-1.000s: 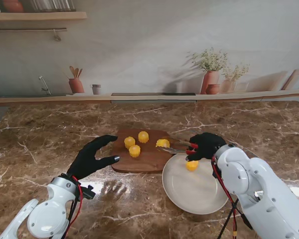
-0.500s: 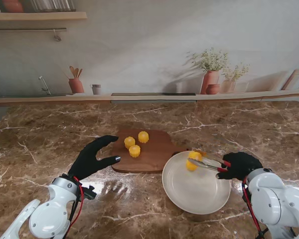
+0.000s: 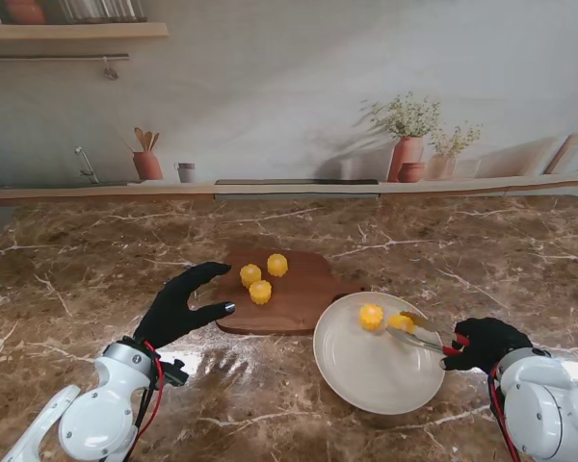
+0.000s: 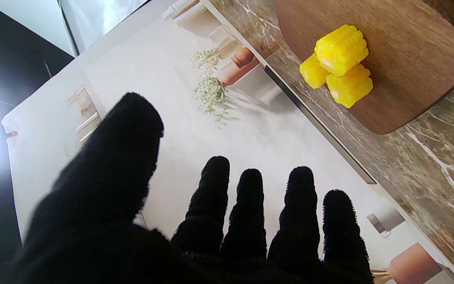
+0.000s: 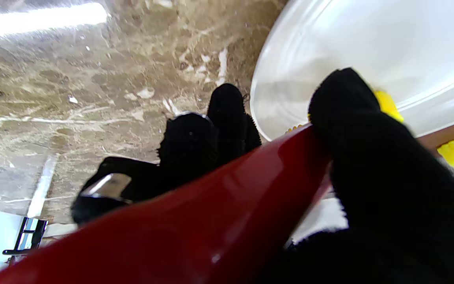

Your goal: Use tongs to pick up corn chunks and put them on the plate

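My right hand (image 3: 486, 343) in its black glove is shut on red-handled metal tongs (image 3: 426, 337) at the right rim of the white plate (image 3: 366, 380). The tong tips hold a yellow corn chunk (image 3: 402, 321) over the plate's far side. Another corn chunk (image 3: 371, 316) lies on the plate just to its left. Three corn chunks (image 3: 260, 292) rest on the wooden cutting board (image 3: 299, 303); the left wrist view shows them (image 4: 341, 65) bunched together. My left hand (image 3: 178, 306) hovers open beside the board's left edge. In the right wrist view the red tong handle (image 5: 195, 221) crosses the lower middle of the frame.
The brown marble counter (image 3: 77, 279) spreads all around. Along the back wall stand a utensil pot (image 3: 147, 164), a small cup (image 3: 186, 172) and potted plants (image 3: 409, 144).
My right hand drew back to the right and nearer to me, carrying the corn chunk in the tongs from the board onto the plate's far side. The left hand stayed put.
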You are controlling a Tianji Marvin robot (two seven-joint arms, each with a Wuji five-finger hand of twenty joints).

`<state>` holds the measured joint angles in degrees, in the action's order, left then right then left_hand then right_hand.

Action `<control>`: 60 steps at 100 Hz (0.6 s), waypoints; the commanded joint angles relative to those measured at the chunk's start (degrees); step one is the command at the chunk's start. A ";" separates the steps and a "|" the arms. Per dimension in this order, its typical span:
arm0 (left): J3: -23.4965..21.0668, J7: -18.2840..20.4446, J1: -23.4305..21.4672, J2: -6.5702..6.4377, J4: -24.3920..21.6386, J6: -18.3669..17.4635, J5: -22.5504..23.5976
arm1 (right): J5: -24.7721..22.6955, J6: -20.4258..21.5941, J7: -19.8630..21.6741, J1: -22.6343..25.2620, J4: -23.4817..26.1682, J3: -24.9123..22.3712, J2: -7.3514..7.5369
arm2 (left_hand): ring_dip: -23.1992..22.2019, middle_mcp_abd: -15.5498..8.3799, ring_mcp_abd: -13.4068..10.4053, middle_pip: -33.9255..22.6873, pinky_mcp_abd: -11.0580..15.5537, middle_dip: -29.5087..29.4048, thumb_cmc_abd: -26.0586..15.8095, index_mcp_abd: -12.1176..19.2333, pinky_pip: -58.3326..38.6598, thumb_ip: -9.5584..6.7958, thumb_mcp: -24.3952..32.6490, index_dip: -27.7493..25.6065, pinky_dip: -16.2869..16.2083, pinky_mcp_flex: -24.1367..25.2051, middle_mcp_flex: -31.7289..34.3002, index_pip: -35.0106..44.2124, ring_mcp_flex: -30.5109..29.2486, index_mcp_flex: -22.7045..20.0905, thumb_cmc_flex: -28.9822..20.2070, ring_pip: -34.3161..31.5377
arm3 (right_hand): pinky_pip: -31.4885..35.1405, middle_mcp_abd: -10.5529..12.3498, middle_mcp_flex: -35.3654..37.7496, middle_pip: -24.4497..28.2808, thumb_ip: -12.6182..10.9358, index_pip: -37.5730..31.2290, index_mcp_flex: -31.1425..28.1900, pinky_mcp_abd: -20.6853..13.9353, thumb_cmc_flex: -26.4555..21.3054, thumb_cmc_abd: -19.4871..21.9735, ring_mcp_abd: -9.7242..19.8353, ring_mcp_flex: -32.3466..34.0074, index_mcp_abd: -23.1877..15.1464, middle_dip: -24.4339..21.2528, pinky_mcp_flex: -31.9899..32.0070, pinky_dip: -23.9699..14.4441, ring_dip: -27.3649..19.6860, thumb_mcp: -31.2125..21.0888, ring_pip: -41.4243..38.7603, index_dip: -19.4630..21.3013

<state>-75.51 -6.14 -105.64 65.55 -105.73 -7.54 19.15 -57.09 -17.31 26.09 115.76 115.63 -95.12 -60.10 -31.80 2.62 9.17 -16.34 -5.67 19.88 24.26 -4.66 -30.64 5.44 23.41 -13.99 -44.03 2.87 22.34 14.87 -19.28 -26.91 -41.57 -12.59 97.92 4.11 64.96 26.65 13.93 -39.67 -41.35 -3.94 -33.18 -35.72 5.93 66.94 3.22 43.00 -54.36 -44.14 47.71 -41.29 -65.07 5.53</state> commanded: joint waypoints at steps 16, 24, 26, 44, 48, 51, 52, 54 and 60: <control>0.42 0.37 0.28 0.02 0.48 -0.19 0.12 | -1.12 0.56 1.71 0.14 0.22 -0.04 0.38 | 0.67 -2.05 -3.02 1.35 2.93 -0.54 -1.59 0.91 1.96 -1.80 -1.60 -0.48 -0.90 1.13 -0.72 -1.18 1.60 -0.76 0.34 1.89 | 6.56 -1.04 -3.70 -0.85 -5.64 17.20 -3.66 -7.53 4.95 -1.36 1.72 -1.15 -2.73 -3.01 -1.23 -2.45 2.17 -13.07 1.29 15.38; 0.36 0.61 0.39 -0.03 0.51 -0.20 0.17 | -1.13 0.60 0.23 0.48 0.78 -0.21 0.15 | 0.66 -2.04 -2.94 1.33 2.90 -0.53 -1.51 1.00 1.98 -1.79 -1.60 -0.49 -0.93 1.12 -0.67 -1.14 1.55 -0.82 0.43 1.87 | 6.26 -1.32 -5.65 -0.82 -6.20 18.60 -1.76 -7.93 5.95 -1.77 1.94 -1.99 -1.40 -3.70 -0.89 -2.56 2.20 -8.94 1.41 16.02; 0.34 0.66 0.41 -0.04 0.51 -0.20 0.19 | -1.16 0.63 -0.20 0.53 0.91 -0.25 0.09 | 0.67 -2.02 -2.94 1.32 2.90 -0.53 -1.51 0.89 1.98 -1.80 -1.55 -0.49 -0.94 1.12 -0.65 -1.14 1.60 -0.81 0.37 1.88 | 6.19 -1.33 -5.92 -0.82 -6.30 18.80 -1.50 -8.02 6.02 -1.71 1.95 -2.16 -1.22 -3.78 -0.82 -2.58 2.20 -8.24 1.46 16.12; 0.26 1.36 0.78 -0.18 0.53 0.01 0.16 | -1.78 1.35 -2.50 -0.22 2.23 0.01 -0.22 | 0.65 -2.02 -2.93 1.28 2.91 -0.52 -1.49 0.87 1.98 -1.79 -1.54 -0.48 -1.02 1.10 -0.69 -1.13 1.58 -0.76 0.43 1.85 | 6.08 -1.44 -6.43 -0.60 -6.55 19.05 -1.29 -8.07 6.41 -1.31 1.87 -2.29 -0.94 -3.84 -0.71 -2.64 2.22 -6.37 1.42 16.40; 0.27 1.54 0.90 -0.21 0.51 0.11 0.15 | -1.81 1.73 -3.17 -0.74 2.41 0.33 -0.28 | 0.65 -2.02 -2.91 1.29 2.85 -0.52 -1.50 0.88 1.97 -1.79 -1.54 -0.48 -1.04 1.10 -0.73 -1.12 1.57 -0.78 0.46 1.84 | 6.08 -1.47 -6.22 -0.45 -6.64 18.93 -1.59 -8.07 6.35 -1.22 1.75 -2.16 -1.02 -3.83 -0.71 -2.65 2.23 -6.31 1.34 16.50; 0.28 1.67 1.00 -0.23 0.49 0.18 0.13 | -1.77 2.05 -3.56 -1.27 2.50 0.69 -0.30 | 0.64 -1.94 -2.94 1.26 2.88 -0.52 -1.50 0.84 1.96 -1.78 -1.54 -0.47 -1.04 1.10 -0.67 -1.13 1.57 -0.76 0.46 1.84 | 6.08 -1.44 -6.15 -0.39 -6.71 18.89 -1.68 -8.05 6.24 -1.21 1.70 -2.09 -1.11 -3.84 -0.70 -2.66 2.23 -6.36 1.28 16.55; 0.29 1.71 1.03 -0.24 0.49 0.20 0.12 | -1.76 2.16 -3.64 -1.46 2.54 0.83 -0.30 | 0.64 -1.94 -2.96 1.26 2.89 -0.52 -1.53 0.82 1.96 -1.79 -1.53 -0.47 -1.05 1.09 -0.68 -1.14 1.58 -0.74 0.44 1.84 | 6.10 -1.46 -6.14 -0.37 -6.73 18.87 -1.72 -8.03 6.23 -1.17 1.68 -2.05 -1.13 -3.84 -0.71 -2.67 2.24 -6.39 1.25 16.57; 0.31 1.78 1.12 -0.25 0.48 0.23 0.09 | -1.76 2.41 -3.73 -1.93 2.60 1.15 -0.29 | 0.64 -2.01 -2.96 1.27 2.86 -0.52 -1.52 0.82 1.94 -1.78 -1.54 -0.47 -1.06 1.08 -0.71 -1.14 1.55 -0.75 0.47 1.83 | 6.13 -1.56 -6.10 -0.32 -6.77 18.84 -1.78 -7.98 6.23 -1.09 1.63 -1.99 -1.18 -3.84 -0.75 -2.69 2.24 -6.45 1.21 16.60; 0.36 2.07 1.40 -0.29 0.45 0.38 -0.05 | -1.90 3.38 -3.57 -3.61 2.65 2.38 -0.18 | 0.64 -2.01 -2.93 1.25 2.80 -0.52 -1.53 0.80 1.91 -1.78 -1.54 -0.46 -1.09 1.09 -0.71 -1.14 1.57 -0.76 0.43 1.84 | 6.20 -1.49 -5.85 -0.16 -6.89 18.76 -1.97 -7.90 6.28 -0.80 1.62 -1.81 -1.17 -3.85 -0.88 -2.71 2.25 -6.75 1.08 16.70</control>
<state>-75.34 -4.45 -104.48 65.40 -105.38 -7.49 19.21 -59.03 -15.21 21.78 114.37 117.26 -94.26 -60.26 -31.80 2.62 9.17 -16.33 -5.67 19.88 24.26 -4.66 -30.02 5.43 23.41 -13.99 -44.05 2.89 22.34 14.87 -19.28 -26.91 -41.57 -12.59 97.75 2.59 59.26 25.30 10.82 -20.51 -41.97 -4.73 -26.44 -40.32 6.95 65.99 4.67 40.01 -53.76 -44.15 48.39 -45.71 -63.48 21.47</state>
